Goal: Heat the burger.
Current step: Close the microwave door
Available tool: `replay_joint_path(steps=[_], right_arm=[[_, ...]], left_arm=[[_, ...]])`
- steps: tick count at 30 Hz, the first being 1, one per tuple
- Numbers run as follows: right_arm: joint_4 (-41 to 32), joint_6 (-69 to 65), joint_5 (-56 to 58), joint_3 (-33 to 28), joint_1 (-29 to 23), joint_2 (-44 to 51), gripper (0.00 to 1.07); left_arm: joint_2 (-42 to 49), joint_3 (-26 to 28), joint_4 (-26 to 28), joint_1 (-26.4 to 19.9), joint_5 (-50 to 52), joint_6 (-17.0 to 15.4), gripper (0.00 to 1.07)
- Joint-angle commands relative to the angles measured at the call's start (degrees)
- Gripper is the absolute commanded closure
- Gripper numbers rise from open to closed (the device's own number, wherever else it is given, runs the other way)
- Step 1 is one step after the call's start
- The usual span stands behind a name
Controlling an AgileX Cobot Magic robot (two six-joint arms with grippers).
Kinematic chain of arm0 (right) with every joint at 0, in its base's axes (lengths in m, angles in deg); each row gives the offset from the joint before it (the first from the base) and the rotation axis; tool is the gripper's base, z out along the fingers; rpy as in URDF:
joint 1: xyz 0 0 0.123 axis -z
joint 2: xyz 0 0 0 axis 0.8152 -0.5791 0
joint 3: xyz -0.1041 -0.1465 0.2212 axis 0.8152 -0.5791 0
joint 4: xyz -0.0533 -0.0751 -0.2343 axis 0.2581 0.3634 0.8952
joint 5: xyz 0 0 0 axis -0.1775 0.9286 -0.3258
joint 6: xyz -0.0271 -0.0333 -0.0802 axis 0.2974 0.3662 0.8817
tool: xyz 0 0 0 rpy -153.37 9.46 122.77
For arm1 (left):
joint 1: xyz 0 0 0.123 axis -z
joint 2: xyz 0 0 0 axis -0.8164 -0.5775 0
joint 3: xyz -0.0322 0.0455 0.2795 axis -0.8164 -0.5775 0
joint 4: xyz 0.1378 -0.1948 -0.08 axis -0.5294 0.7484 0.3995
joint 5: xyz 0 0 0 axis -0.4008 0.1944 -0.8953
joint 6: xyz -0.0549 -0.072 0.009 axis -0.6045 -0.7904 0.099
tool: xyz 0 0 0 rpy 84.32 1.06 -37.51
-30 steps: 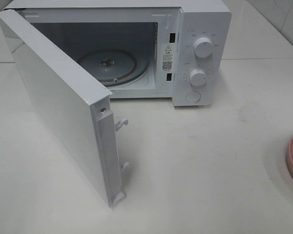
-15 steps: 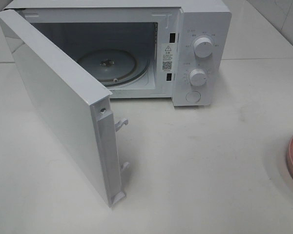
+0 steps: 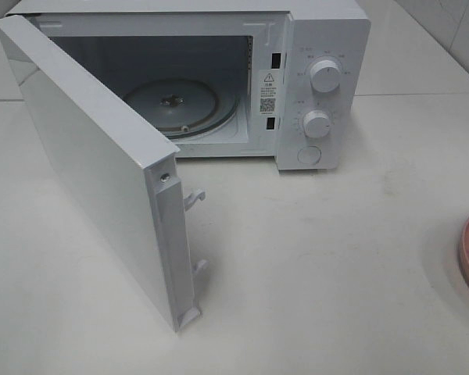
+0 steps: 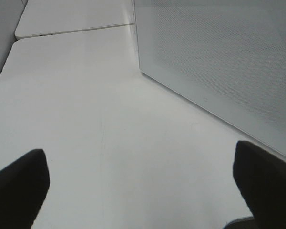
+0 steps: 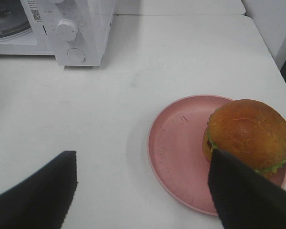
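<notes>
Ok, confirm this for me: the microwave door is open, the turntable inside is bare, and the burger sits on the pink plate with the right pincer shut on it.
One thing is wrong. The right pincer is open and holds nothing, as the right wrist view shows. The rest stands: the microwave door is open, the turntable is bare, and the burger sits on the pink plate.

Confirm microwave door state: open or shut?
Open. The door is swung wide to the left, so the bare turntable shows inside the microwave; nothing is on it yet.

Golden-bun burger point(image 5: 249, 134), lettuce frill, upright on pink plate point(image 5: 174, 152)
</notes>
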Motion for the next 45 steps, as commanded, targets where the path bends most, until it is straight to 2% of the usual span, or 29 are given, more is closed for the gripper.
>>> replay_joint_path(steps=[1,10,13,14,15,16,17,18,19,20,21,22,23,24,25,27,28,29,30,32,33,35,37,38,40,43,45], right_arm=[[-0.2,0.2,0.1,-0.2,0.3,1.8,0.32],[-0.2,0.2,0.1,-0.2,0.3,1.8,0.32],[-0.2,0.2,0.1,-0.2,0.3,1.8,0.32],[-0.2,0.2,0.1,-0.2,0.3,1.8,0.32],[-0.2,0.2,0.1,-0.2,0.3,1.8,0.32],[-0.2,0.2,0.1,-0.2,0.3,1.8,0.32],[-0.2,0.2,0.1,-0.2,0.3,1.8,0.32],[-0.2,0.2,0.1,-0.2,0.3,1.8,0.32],[-0.2,0.2,0.1,-0.2,0.3,1.8,0.32],[-0.2,0.2,0.1,-0.2,0.3,1.8,0.32],[-0.2,0.2,0.1,-0.2,0.3,1.8,0.32],[-0.2,0.2,0.1,-0.2,0.3,1.8,0.32],[-0.2,0.2,0.1,-0.2,0.3,1.8,0.32],[-0.2,0.2,0.1,-0.2,0.3,1.8,0.32],[-0.2,0.2,0.1,-0.2,0.3,1.8,0.32],[-0.2,0.2,0.1,-0.2,0.3,1.8,0.32],[-0.2,0.2,0.1,-0.2,0.3,1.8,0.32],[-0.2,0.2,0.1,-0.2,0.3,1.8,0.32],[-0.2,0.2,0.1,-0.2,0.3,1.8,0.32],[-0.2,0.2,0.1,-0.2,0.3,1.8,0.32],[-0.2,0.2,0.1,-0.2,0.3,1.8,0.32],[-0.2,0.2,0.1,-0.2,0.3,1.8,0.32],[-0.2,0.2,0.1,-0.2,0.3,1.8,0.32],[-0.2,0.2,0.1,-0.2,0.3,1.8,0.32],[-0.2,0.2,0.1,-0.2,0.3,1.8,0.32],[-0.2,0.2,0.1,-0.2,0.3,1.8,0.32],[-0.2,0.2,0.1,-0.2,0.3,1.8,0.32]], left_arm=[[0.2,-0.1,2.8,-0.1,-0.2,-0.3,0.09],[-1.8,1.0,4.1,-0.1,1.6,-0.3,0.09],[-4.5,2.8,3.4,-0.1,3.8,-0.3,0.15],[-5.7,3.3,3.2,-0.1,4.2,-0.3,0.19],[-8.0,3.7,2.9,-0.1,4.5,-0.2,0.29],[-8.0,3.7,2.9,-0.1,4.5,-0.2,0.29],[-10.6,3.7,2.9,-0.1,4.9,-0.2,0.41],[-12.0,3.7,2.9,-0.1,5.2,-0.2,0.48],[-12.0,3.7,2.9,-0.1,5.2,-0.2,0.48],[-14.4,3.7,2.9,-0.1,5.8,-0.2,0.61],[-14.4,3.7,2.9,-0.1,5.8,-0.2,0.61],[-15.4,3.7,3.0,-0.1,6.2,-0.2,0.66],[-18.2,3.7,3.0,-0.1,7.2,-0.3,0.75],[-18.2,3.7,3.0,-0.1,7.2,-0.3,0.75],[-20.9,3.7,3.0,-0.1,8.7,-0.3,0.83],[-22.3,3.7,3.0,-0.1,9.1,-0.3,0.86],[-24.7,3.7,3.0,-0.1,10.3,-0.2,0.98],[-24.7,3.7,3.0,-0.1,10.3,-0.2,0.98],[-26.6,3.7,3.2,-0.1,12.5,0.4,1.07],[-27.3,3.7,3.2,-0.1,14.2,1.1,1.07],[-28.6,3.7,3.2,-0.1,18.5,2.8,1.07],[-29.1,3.7,3.3,-0.1,20.4,3.4,1.07],[-30.1,2.8,4.0,-0.1,27.1,5.8,1.07],[-30.1,2.8,4.0,-0.1,27.1,5.8,1.07],[-31.1,-0.9,5.7,-0.1,35.9,7.0,1.07],[-31.2,-2.3,6.4,-0.1,38.3,7.3,1.07],[-31.2,-6.7,8.8,-0.1,45.8,7.7,1.07]])
